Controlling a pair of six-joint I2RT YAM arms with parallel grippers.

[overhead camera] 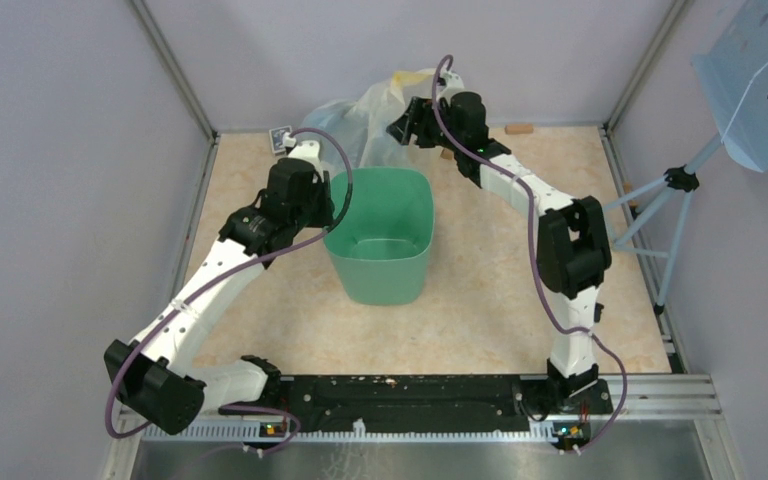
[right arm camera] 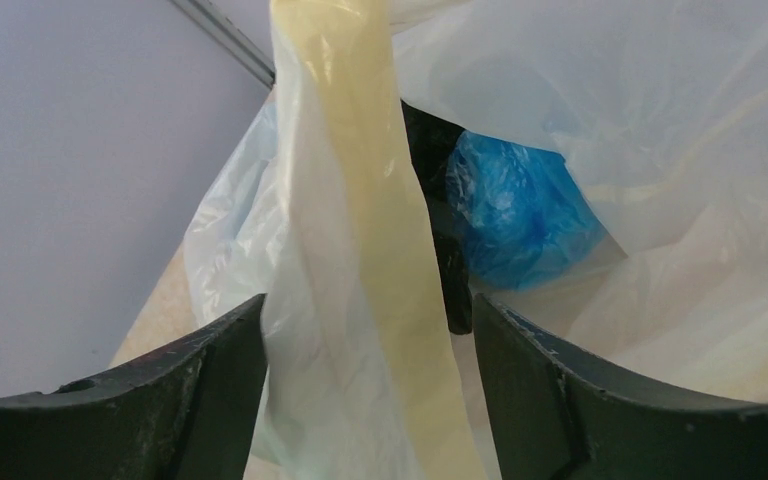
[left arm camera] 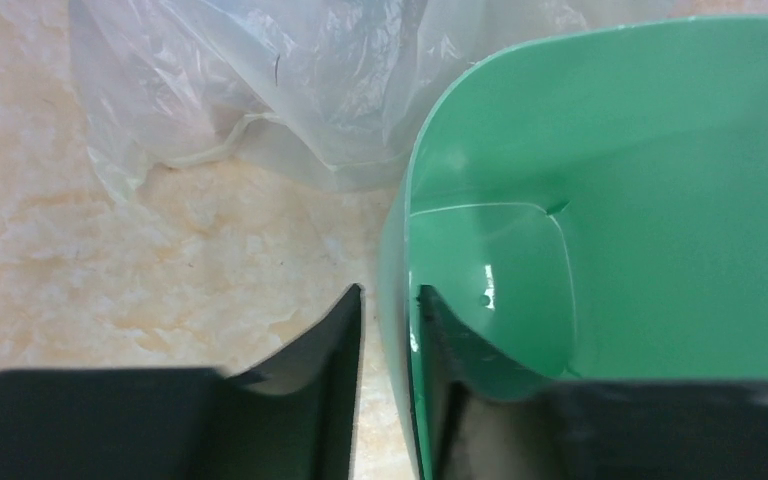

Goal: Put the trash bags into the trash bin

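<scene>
Bin stands upright mid-table, mouth up. Left gripper is at the bin's far-left rim corner. In the left wrist view we see one finger outside the bin's side and the other inside, with the rim between them. The inner finger looks pressed on the plastic, but a thin sliver of table shows beside the outer one. We cannot tell whether it is really clamped.

Clear bag is slumped just beyond the bin against the far wall, yellowish on top. Its lower edge is at or very near the bin's far rim.

Right arm reaches across to it, with the right gripper up against the bag's upper right part. In the right wrist view the jaws are spread wide and pinch nothing. A yellowish fold of the clear bag hangs between the fingers.

Black bag is inside the clear bag behind that fold, not in the bin. Only a dark strip of it shows, next to a crumpled blue bundle. From overhead we can't pick the black bag out.
</scene>
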